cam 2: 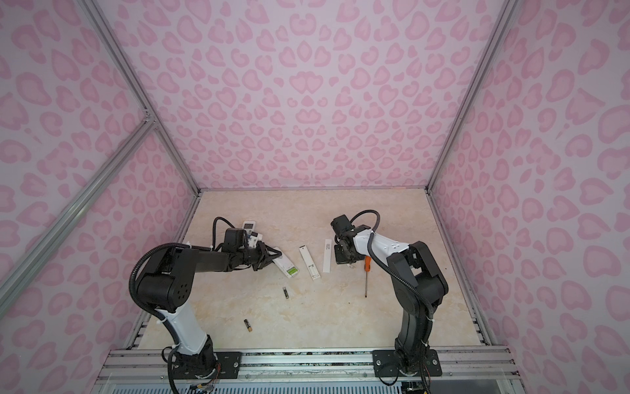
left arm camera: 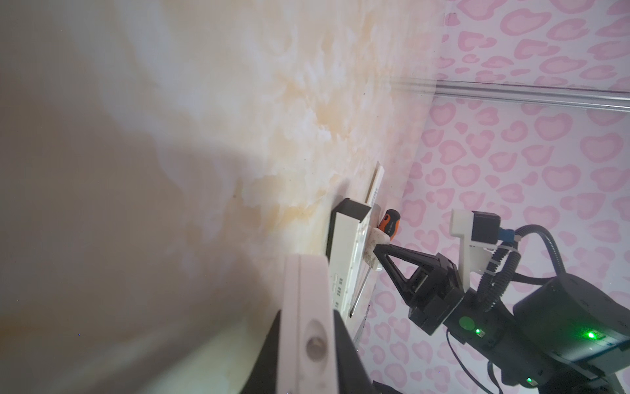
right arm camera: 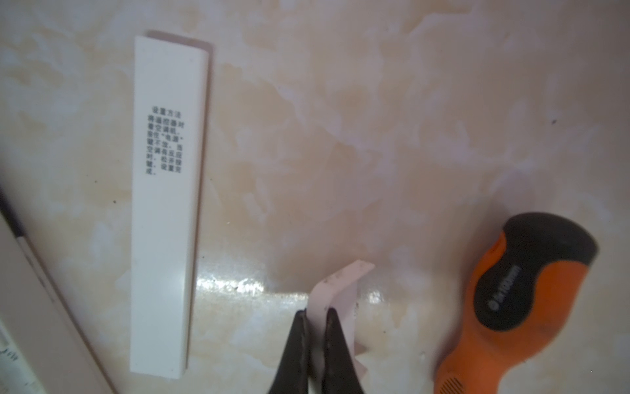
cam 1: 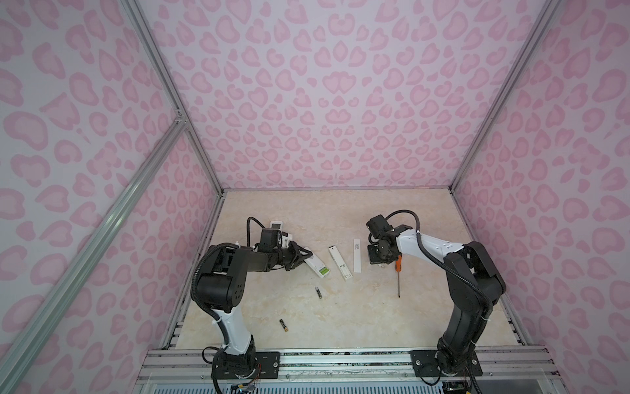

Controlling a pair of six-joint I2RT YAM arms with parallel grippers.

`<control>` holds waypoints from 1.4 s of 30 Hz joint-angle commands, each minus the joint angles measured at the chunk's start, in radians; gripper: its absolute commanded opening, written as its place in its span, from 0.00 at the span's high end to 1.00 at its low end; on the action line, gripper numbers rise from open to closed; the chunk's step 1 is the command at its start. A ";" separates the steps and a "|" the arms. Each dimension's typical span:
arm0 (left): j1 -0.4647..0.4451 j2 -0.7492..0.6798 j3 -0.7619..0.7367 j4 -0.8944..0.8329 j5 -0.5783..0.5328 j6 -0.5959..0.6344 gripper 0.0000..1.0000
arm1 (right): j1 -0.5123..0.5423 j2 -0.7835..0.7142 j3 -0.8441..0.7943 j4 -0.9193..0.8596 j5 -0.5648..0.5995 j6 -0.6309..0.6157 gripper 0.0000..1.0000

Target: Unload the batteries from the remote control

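**materials/finish check**

tabletop (right arm camera: 409, 102): marble print, smooth, glossy, glare streaks.
cover plate (right arm camera: 163, 221): white plastic, smooth, satin, black print.
screwdriver (right arm camera: 511, 307), 3 o'clock of the plate: hard orange plastic handle, matt black rubbery inlay, dark metal shaft.
remote (cam 1: 317, 264), 9 o'clock of the plate: white plastic shell.
batteries (cam 1: 283, 325), toward 7 o'clock: black wrap, gold end, finish too small to judge.
right gripper (right arm camera: 315, 312) fingers (right arm camera: 296, 344): matt black plastic, holding a thin, pale scuffed piece.
walls (cam 1: 341, 102): matt pink print.
frame rail (cam 1: 341, 358), 6 o'clock: bare brushed aluminium.
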 commanded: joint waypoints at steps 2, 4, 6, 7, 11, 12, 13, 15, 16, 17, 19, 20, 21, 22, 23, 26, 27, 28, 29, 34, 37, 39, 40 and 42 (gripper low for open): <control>0.000 0.014 0.010 -0.025 -0.017 0.044 0.92 | 0.009 0.019 -0.005 -0.033 0.005 -0.006 0.83; -0.001 0.011 0.009 -0.035 -0.020 0.050 0.86 | 0.013 0.018 0.000 -0.036 0.007 -0.005 0.72; -0.001 0.003 0.011 -0.049 -0.025 0.063 0.79 | 0.019 0.015 0.007 -0.044 0.014 -0.003 0.65; 0.000 -0.002 0.012 -0.058 -0.030 0.071 0.76 | 0.020 0.012 0.011 -0.048 0.016 -0.002 0.63; 0.001 -0.025 0.018 -0.100 -0.051 0.102 0.65 | 0.029 -0.010 0.039 -0.070 0.022 0.001 0.61; 0.002 -0.033 0.020 -0.107 -0.058 0.113 0.58 | 0.033 -0.017 0.049 -0.075 0.022 0.004 0.61; 0.003 -0.040 0.024 -0.147 -0.066 0.124 0.55 | 0.036 -0.025 0.055 -0.078 0.022 0.006 0.61; 0.006 -0.060 0.033 -0.208 -0.091 0.160 0.50 | 0.050 -0.040 0.071 -0.085 0.023 0.013 0.61; 0.009 -0.069 0.037 -0.233 -0.103 0.178 0.49 | 0.059 -0.047 0.079 -0.087 0.022 0.017 0.61; 0.013 -0.080 0.041 -0.262 -0.116 0.198 0.47 | 0.069 -0.054 0.086 -0.086 0.020 0.023 0.61; 0.025 -0.096 0.047 -0.313 -0.144 0.231 0.44 | 0.093 -0.064 0.100 -0.076 0.005 0.036 0.61; 0.034 -0.106 0.050 -0.335 -0.158 0.247 0.43 | 0.112 -0.068 0.107 -0.065 -0.005 0.043 0.62; 0.041 -0.115 0.051 -0.360 -0.169 0.263 0.42 | 0.131 -0.070 0.114 -0.056 -0.013 0.050 0.62; 0.049 -0.123 0.052 -0.376 -0.177 0.274 0.42 | 0.149 -0.068 0.121 -0.047 -0.021 0.059 0.62; 0.057 -0.132 0.053 -0.393 -0.186 0.283 0.41 | 0.171 -0.066 0.130 -0.037 -0.032 0.069 0.62; 0.081 -0.162 0.051 -0.430 -0.205 0.307 0.40 | 0.227 -0.053 0.144 0.008 -0.075 0.098 0.63; 0.088 -0.172 0.051 -0.446 -0.214 0.315 0.40 | 0.245 -0.045 0.148 0.029 -0.092 0.107 0.63; 0.092 -0.179 0.052 -0.457 -0.221 0.322 0.40 | 0.258 -0.037 0.150 0.043 -0.105 0.115 0.63; 0.097 -0.187 0.054 -0.475 -0.231 0.332 0.40 | 0.270 -0.028 0.154 0.058 -0.120 0.125 0.64; 0.100 -0.224 0.049 -0.529 -0.248 0.352 0.42 | 0.256 -0.020 0.123 0.099 -0.164 0.180 0.64; 0.096 -0.254 0.026 -0.530 -0.242 0.342 0.44 | 0.182 -0.066 0.067 0.089 -0.160 0.190 0.64; 0.089 -0.272 0.010 -0.529 -0.240 0.336 0.45 | 0.103 -0.120 0.018 0.071 -0.145 0.182 0.63; 0.084 -0.278 0.006 -0.528 -0.238 0.333 0.45 | 0.066 -0.146 -0.001 0.058 -0.137 0.171 0.63; 0.067 -0.291 0.001 -0.528 -0.240 0.326 0.46 | -0.020 -0.195 -0.035 0.018 -0.102 0.138 0.61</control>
